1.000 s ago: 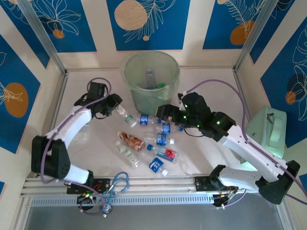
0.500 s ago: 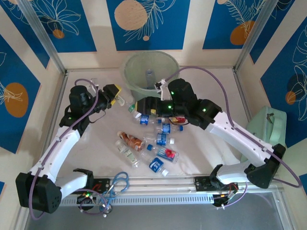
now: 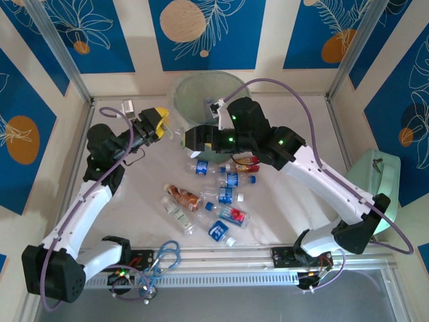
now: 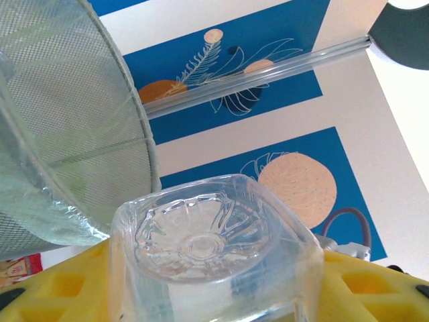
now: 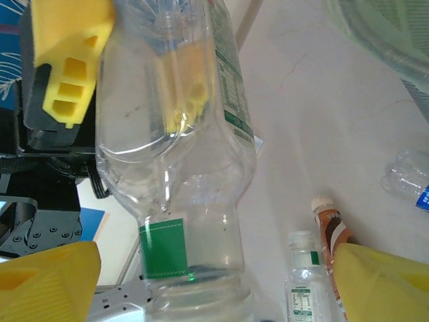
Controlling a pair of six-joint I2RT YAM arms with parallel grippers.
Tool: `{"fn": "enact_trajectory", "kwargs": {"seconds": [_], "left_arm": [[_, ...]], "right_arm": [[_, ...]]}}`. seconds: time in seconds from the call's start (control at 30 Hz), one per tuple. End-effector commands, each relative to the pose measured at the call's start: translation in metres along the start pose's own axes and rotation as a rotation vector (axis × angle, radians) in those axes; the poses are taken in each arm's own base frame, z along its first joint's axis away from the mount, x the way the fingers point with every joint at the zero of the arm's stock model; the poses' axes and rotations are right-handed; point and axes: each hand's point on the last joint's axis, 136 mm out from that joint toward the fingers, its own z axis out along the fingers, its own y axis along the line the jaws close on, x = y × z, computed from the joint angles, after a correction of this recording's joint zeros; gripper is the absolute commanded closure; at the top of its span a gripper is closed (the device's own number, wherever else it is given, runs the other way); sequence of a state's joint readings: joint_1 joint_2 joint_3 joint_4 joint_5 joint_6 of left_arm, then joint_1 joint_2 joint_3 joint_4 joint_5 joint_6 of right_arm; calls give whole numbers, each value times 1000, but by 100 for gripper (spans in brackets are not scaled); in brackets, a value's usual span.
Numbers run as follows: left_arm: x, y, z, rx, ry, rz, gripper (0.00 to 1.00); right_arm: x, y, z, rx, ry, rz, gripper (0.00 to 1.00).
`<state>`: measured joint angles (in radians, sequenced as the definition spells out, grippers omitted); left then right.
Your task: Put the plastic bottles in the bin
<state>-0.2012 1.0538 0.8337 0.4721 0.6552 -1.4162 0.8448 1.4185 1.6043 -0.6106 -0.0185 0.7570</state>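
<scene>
My left gripper (image 3: pixel 159 126) is raised off the table, shut on a clear plastic bottle (image 3: pixel 173 134) with a green label (image 5: pixel 164 247). The bottle's ribbed base (image 4: pixel 201 235) faces the left wrist camera between the yellow fingers (image 4: pixel 60 288). My right gripper (image 3: pixel 192 139) stands open around the same bottle's neck end, its yellow fingers (image 5: pixel 47 282) wide apart and clear of the plastic. The pale-green bin (image 3: pixel 201 90) stands just behind, partly hidden by the right arm. Several more bottles (image 3: pixel 224 196) lie on the table in front of it.
A brown-labelled bottle (image 5: pixel 332 235) and a small clear one (image 5: pixel 305 285) lie below the right gripper. A mint-green lidded box (image 3: pixel 383 178) sits at the right wall. A coiled blue cable lies at the near rail.
The left arm has lifted the clear bottle up and toward the bin. The right arm has swung left and up until its open fingers flank that bottle.
</scene>
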Motion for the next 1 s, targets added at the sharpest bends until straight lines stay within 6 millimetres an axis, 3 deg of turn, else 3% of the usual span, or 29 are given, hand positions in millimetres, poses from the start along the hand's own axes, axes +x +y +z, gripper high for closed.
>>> {"fn": "enact_trajectory", "kwargs": {"seconds": [0.0, 0.37, 0.8, 0.9, 0.97], "left_arm": [[0, -18, -4, 89, -3, 11, 54], [-1, -14, -6, 98, -18, -1, 55], [-4, -5, -7, 74, -43, -17, 56], [-4, -3, -7, 63, -45, -20, 53], [-4, -2, -6, 56, -47, -19, 43]], "right_arm": [[-1, 8, 3, -31, 20, -10, 14], [2, 17, 16, -104, 70, 25, 42], [-2, 22, 16, -128, 73, 20, 64], [-2, 22, 15, -131, 72, 21, 67], [-3, 22, 15, -131, 70, 21, 68]]}}
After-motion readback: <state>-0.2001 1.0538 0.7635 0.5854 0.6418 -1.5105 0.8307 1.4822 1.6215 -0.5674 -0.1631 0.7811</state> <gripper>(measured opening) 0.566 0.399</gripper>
